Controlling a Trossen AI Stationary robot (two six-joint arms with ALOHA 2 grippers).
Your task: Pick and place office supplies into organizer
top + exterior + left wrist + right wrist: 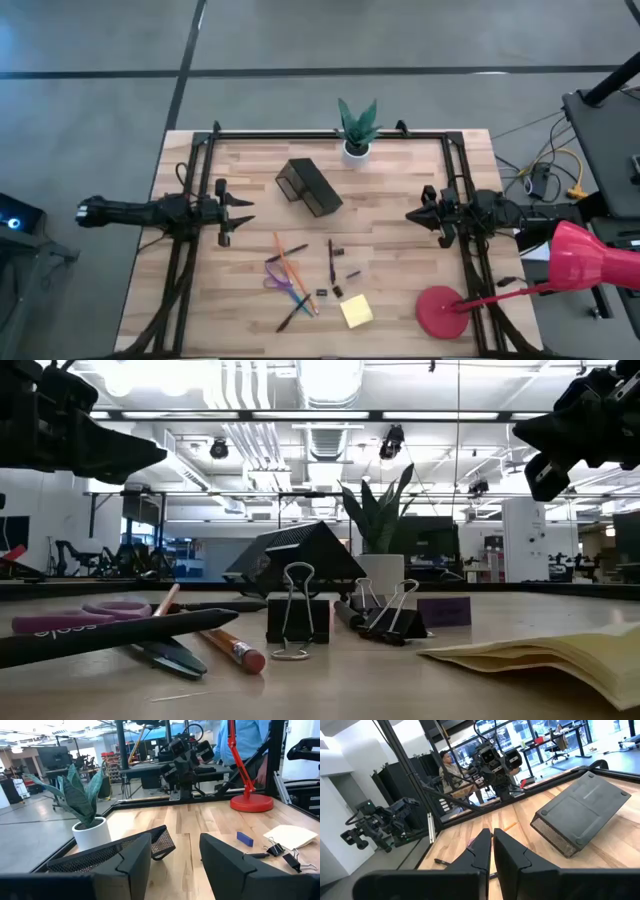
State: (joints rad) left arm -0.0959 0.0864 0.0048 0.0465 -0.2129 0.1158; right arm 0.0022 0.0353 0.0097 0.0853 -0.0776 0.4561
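Observation:
The black mesh organizer [309, 186] lies tipped over on the table's far middle, one long edge on the wood, its flat bottom [582, 810] facing my right gripper. The supplies lie scattered nearer the front: purple-handled scissors [277, 277], an orange pencil, black pens [330, 262], small dark clips [297, 618] and a yellow sticky-note pad [356, 311]. My left gripper [248, 211] hovers open at the table's left, pointing at the organizer [161, 841]. My right gripper [409, 214] hovers shut at the right, holding nothing.
A white pot with a green plant [357, 130] stands at the far edge behind the organizer. A red lamp base [441, 310] sits at the front right. A small blue block [245, 838] lies by the clips. A person stands beyond the table [449, 770].

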